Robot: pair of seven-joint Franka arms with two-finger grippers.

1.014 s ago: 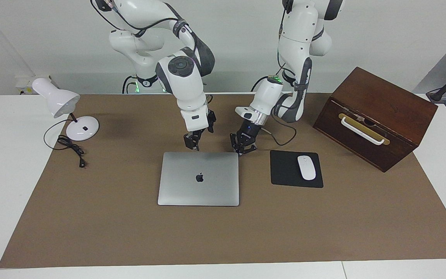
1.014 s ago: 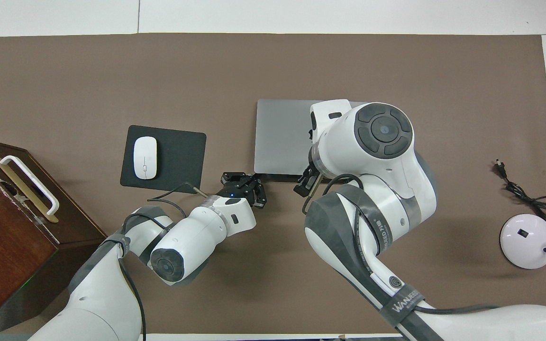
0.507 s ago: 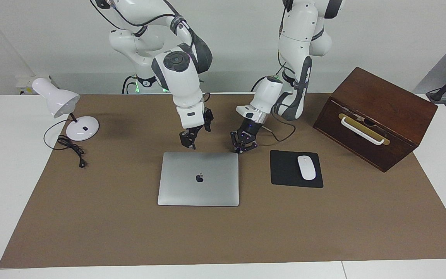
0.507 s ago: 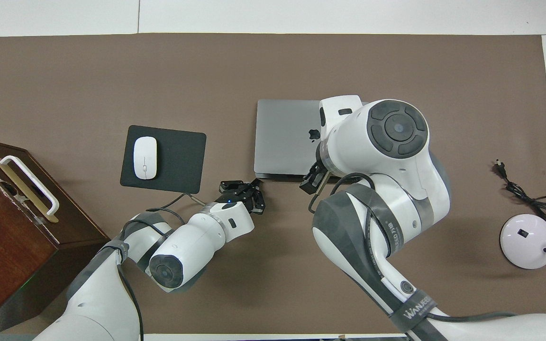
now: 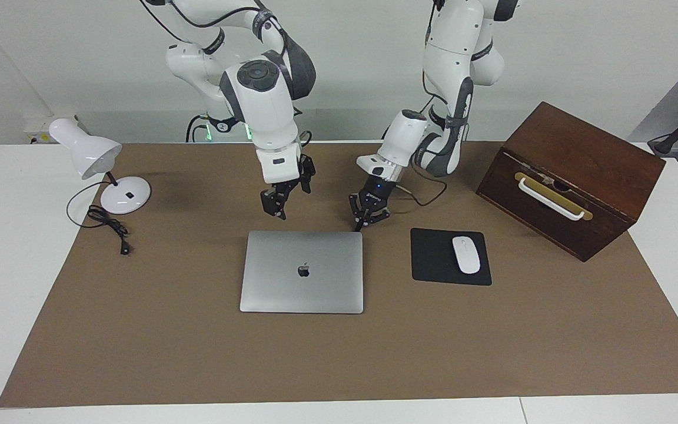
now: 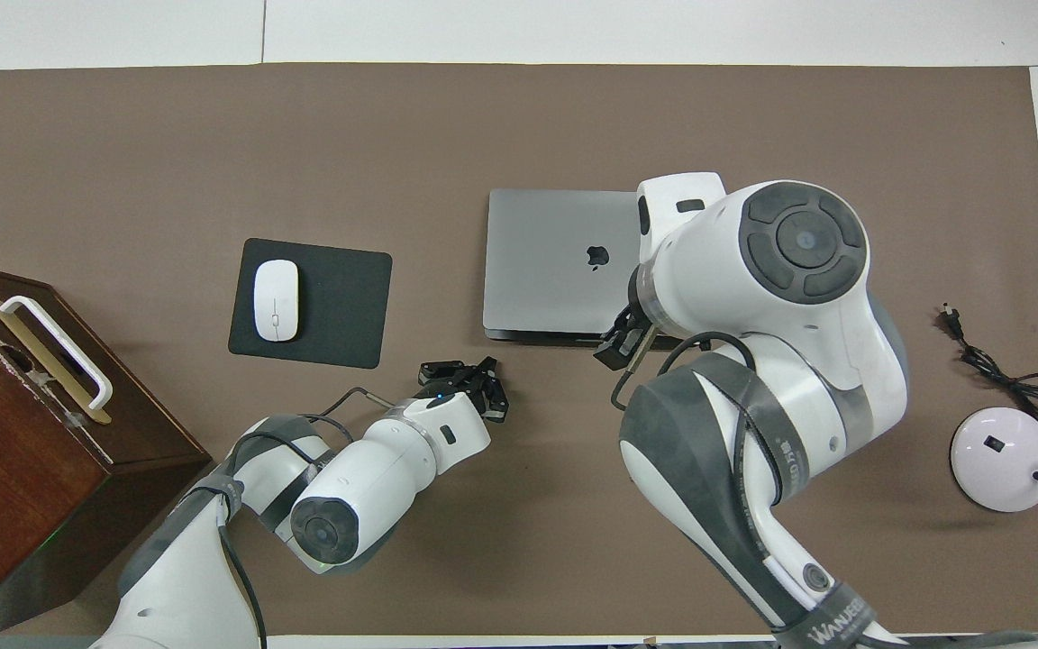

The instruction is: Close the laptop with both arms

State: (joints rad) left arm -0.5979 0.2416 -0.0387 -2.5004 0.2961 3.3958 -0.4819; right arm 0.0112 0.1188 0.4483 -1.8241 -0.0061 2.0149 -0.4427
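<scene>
Laptop (image 5: 302,271) lid is seen flat down on the brown mat (image 5: 198,353), closed, beside the mouse pad (image 5: 449,257). Both grippers are just robot-side of it, apart from it — the left gripper (image 5: 367,222) down at the mat, pressed together; the right gripper (image 5: 273,207), raised over the mat, cannot be read, its fingers hidden overhead by its own arm.

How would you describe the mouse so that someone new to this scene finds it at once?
Start at the closed silver laptop in the middle of the brown mat. Beside it, toward the left arm's end of the table, lies a black mouse pad. The mouse rests on that pad: small, white, oval, the only pale thing on a black square.
</scene>
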